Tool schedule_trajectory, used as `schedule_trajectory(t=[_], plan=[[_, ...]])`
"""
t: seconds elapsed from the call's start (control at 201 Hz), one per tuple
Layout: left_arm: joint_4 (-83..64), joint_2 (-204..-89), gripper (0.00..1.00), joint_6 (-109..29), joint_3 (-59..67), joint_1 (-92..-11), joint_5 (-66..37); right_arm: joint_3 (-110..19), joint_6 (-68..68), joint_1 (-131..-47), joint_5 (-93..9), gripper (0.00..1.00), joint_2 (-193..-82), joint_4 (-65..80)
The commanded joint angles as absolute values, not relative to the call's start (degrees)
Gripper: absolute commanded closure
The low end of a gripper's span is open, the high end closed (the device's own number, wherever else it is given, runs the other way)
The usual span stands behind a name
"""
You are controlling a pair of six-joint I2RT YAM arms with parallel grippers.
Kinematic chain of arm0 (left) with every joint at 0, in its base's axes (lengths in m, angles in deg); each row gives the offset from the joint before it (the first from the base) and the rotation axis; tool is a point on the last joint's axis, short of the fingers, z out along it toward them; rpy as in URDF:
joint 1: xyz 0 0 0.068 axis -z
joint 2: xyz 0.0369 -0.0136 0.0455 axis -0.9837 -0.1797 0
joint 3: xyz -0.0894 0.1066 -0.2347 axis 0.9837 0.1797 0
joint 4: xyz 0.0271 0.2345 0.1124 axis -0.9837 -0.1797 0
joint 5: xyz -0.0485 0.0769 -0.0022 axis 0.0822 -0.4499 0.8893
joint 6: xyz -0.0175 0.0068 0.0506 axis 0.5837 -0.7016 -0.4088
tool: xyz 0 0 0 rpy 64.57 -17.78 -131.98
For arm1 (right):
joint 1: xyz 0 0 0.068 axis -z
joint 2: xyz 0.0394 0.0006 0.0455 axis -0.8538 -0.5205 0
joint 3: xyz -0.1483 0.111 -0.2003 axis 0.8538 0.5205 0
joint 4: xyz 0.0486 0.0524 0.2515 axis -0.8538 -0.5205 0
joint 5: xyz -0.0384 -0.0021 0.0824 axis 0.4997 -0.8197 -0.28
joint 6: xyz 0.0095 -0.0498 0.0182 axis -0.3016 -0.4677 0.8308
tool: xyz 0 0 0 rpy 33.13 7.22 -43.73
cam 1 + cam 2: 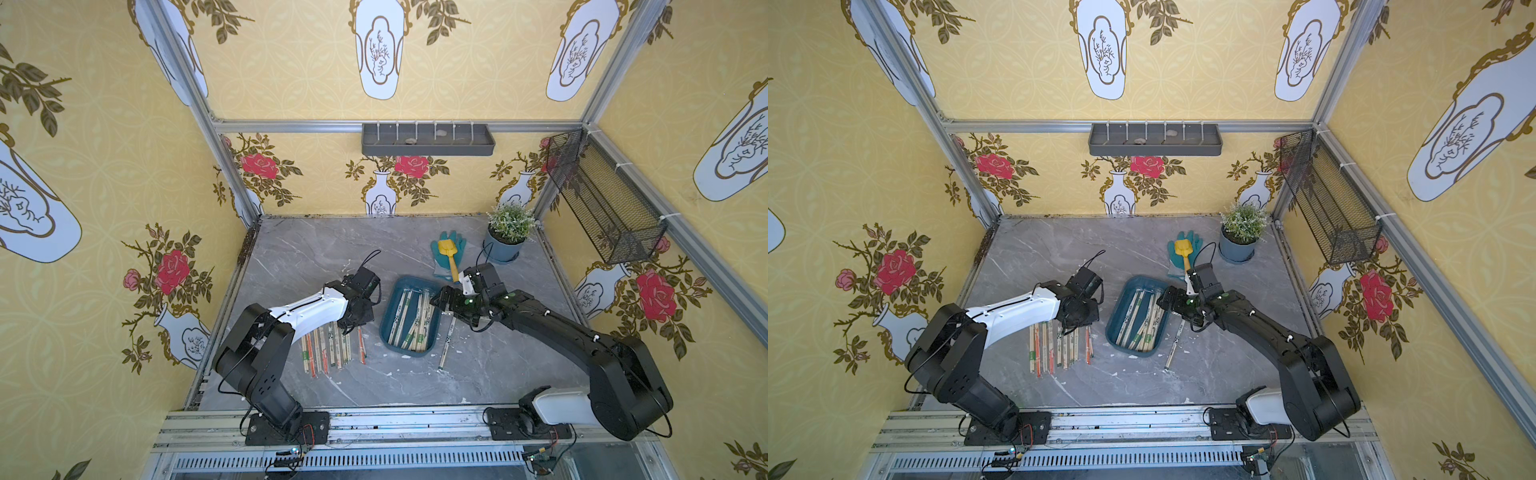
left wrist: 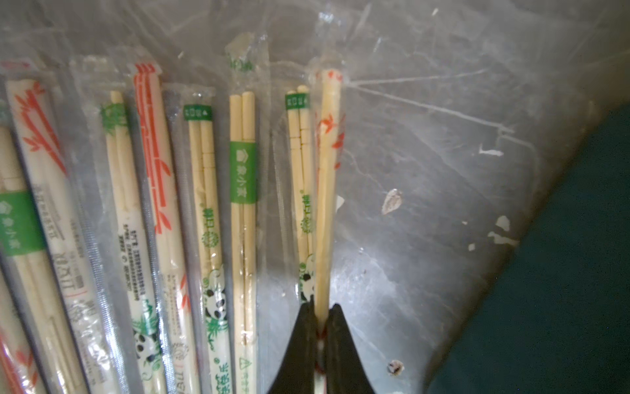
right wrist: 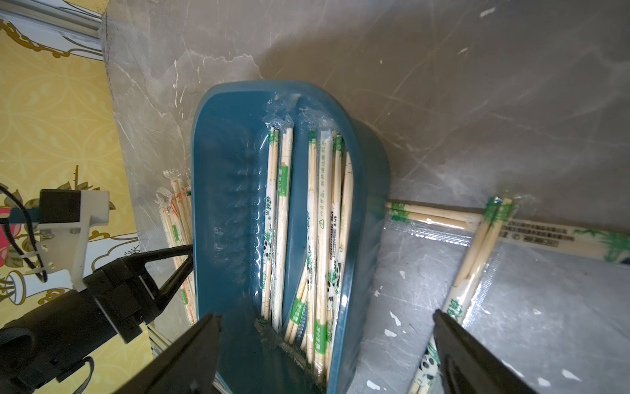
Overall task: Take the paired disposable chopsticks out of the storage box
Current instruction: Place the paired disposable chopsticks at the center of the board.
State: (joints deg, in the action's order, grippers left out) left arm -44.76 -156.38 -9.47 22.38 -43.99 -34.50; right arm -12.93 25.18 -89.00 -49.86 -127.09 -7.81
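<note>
With the storage box [image 1: 390, 316] on it, grey tabletop [image 1: 311, 257] meets floral walls [image 1: 324, 183]

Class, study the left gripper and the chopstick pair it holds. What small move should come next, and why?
Probably open the left gripper. It is shut on a red-printed pair that is already out of the box and lined up beside the row on the table, so releasing seems due.

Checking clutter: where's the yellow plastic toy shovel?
In both top views, the yellow plastic toy shovel lies just right of centre on a teal glove, behind the dark teal plastic storage box, beside the blue-grey plant pot.
</note>
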Motion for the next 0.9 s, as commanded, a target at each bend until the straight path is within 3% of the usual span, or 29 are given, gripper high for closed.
schedule_trajectory(t=[0.0,0.189,0.383,0.891], plan=[[-43.5,-157.1,0.93,-9.2,23.5,-44.7,-35.3,-13.4,25.2,-89.1,-49.8,0.02,-127.4,-7.2],[-43.1,-157.8,0.85,-9.7,24.2,-45.5,-35.2,-13.6,25.1,-89.2,-49.8,0.03,-127.6,-7.3],[-43.9,-156.5,0.66,-10.9,22.8,-45.7,-34.6,-13.6,25.0,-89.2,-49.8,0.02,-127.6,-7.4],[-47.0,-153.5,0.54,-17.9,8.9,-41.9,-29.5,-12.3,25.1,-89.2,-49.6,0.03,-127.3,-6.4]])
